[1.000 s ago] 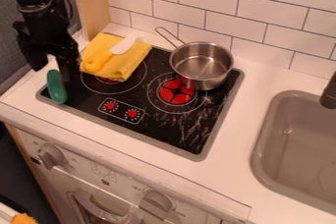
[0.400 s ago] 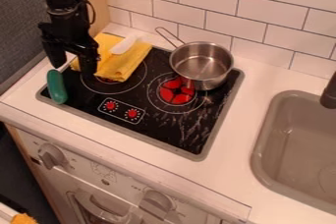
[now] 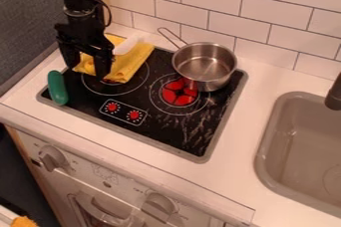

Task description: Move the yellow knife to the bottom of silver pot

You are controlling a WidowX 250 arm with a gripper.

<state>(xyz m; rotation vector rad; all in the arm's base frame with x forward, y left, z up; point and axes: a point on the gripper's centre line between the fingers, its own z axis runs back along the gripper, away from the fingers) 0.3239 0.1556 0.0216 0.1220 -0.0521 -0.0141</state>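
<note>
The white counter [image 3: 243, 136] runs across the scene below a tiled wall [image 3: 256, 9], with the toy oven front [image 3: 126, 186] beneath it. A black stove top [image 3: 160, 131] is set into the counter, and the grey sink [image 3: 265, 146] lies to its right in the view. The gripper [image 3: 86, 65] hangs down at the upper left, over the yellow cloth [image 3: 132, 66], its two fingers spread wide with a gap between them. The cloth lies on the stove's upper left part, partly over a burner ring. The silver pot [image 3: 205, 64] stands upright near the stove's back right corner, beside the red burner [image 3: 180, 93], its handle towards the wall. The knife lies on the cloth, its white blade [image 3: 126, 46] in sight behind the gripper, its handle largely hidden. Smaller yet, a green oblong toy [image 3: 57, 87] rests at the stove's left corner
</note>
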